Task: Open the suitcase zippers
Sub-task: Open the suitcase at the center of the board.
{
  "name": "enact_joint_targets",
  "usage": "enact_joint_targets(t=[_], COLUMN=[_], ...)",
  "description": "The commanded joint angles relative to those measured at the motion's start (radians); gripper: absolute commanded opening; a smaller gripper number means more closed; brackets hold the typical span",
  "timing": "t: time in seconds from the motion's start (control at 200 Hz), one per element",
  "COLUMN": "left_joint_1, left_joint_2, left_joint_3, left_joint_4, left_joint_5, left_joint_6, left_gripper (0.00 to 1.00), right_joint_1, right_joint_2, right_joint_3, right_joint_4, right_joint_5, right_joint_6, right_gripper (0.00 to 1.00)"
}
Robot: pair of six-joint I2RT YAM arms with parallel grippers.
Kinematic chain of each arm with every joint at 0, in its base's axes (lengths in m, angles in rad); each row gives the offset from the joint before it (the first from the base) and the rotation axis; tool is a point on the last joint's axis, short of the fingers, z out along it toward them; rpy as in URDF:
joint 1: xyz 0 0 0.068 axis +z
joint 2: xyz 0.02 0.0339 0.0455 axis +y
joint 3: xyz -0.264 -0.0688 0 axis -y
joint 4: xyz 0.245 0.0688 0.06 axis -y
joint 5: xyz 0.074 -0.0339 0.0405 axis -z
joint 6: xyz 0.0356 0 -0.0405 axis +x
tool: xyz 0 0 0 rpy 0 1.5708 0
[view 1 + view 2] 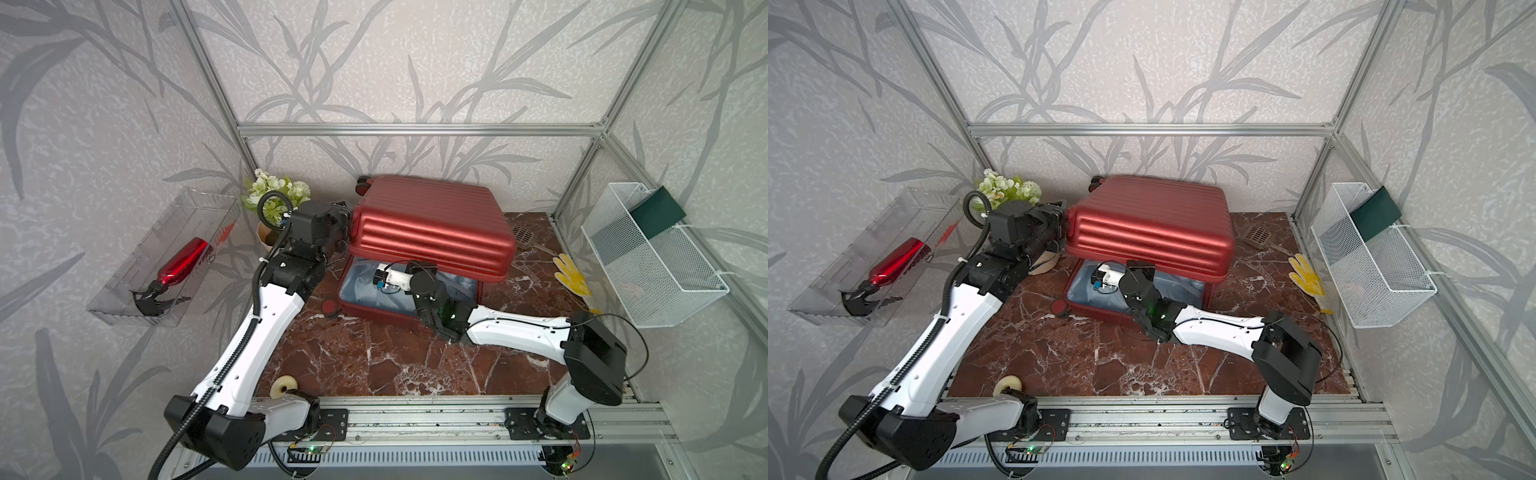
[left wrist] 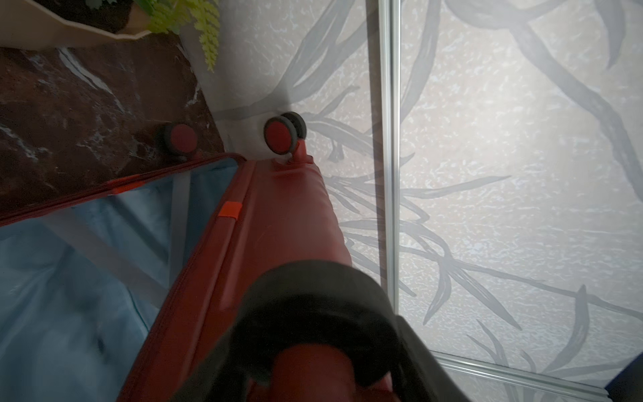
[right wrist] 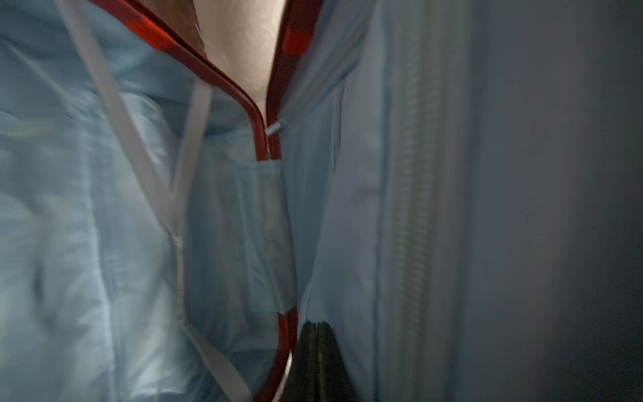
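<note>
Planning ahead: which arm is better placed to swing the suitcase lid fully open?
Left, probably: the left tool grips the suitcase lid by a wheel; the right tool, shut, sits inside by the blue lining.

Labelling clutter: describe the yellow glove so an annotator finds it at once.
Start at the red suitcase at the back of the marble table. Between it and the white wire basket on the side wall, the yellow glove lies flat on the table. It is the only yellow thing, fingers spread, beside a brown slotted scoop.
</note>
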Motion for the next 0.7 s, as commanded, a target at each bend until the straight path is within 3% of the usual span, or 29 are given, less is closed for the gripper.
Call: enact_joint_targets(t=[0.0, 0.13, 0.355, 0.5, 0.615, 0.695], left_joint_1=[0.011, 0.011, 0.004, -0.002, -0.003, -0.003], left_joint_2=[-0.093, -0.104, -0.119, -0.118, -0.126, -0.139], left_joint_3=[0.023, 0.072, 0.179, 0.188, 0.151, 0.098], left_joint_4=[0.068, 0.03, -0.112, -0.184, -0.225, -0.222], left_joint_5=[-0.092, -0.126, -0.277, -0.243, -0.194, -0.148], left_joint_6=[0.158, 0.294, 0.6, 0.671, 0.701, 0.723], left_gripper=[0.66, 0.99, 0.99, 0.99, 0.99, 0.99], right_joint_1=[-0.066, -0.15, -0.265, -0.333, -0.411, -0.446], right_joint_2=[-0.039, -0.027, 0.163, 0.37, 0.47, 0.506], right_joint_3=[0.094, 0.239, 0.613, 0.94, 1.147, 1.204], right_joint_4=[0.03, -0.147, -0.433, -0.578, -0.695, -0.728], right_joint_5=[-0.011, -0.085, -0.243, -0.323, -0.406, -0.481], right_joint_6=[-0.049, 0.078, 0.303, 0.4, 0.625, 0.712], right_gripper=[0.0, 0.0, 0.0, 0.0, 0.0, 0.04])
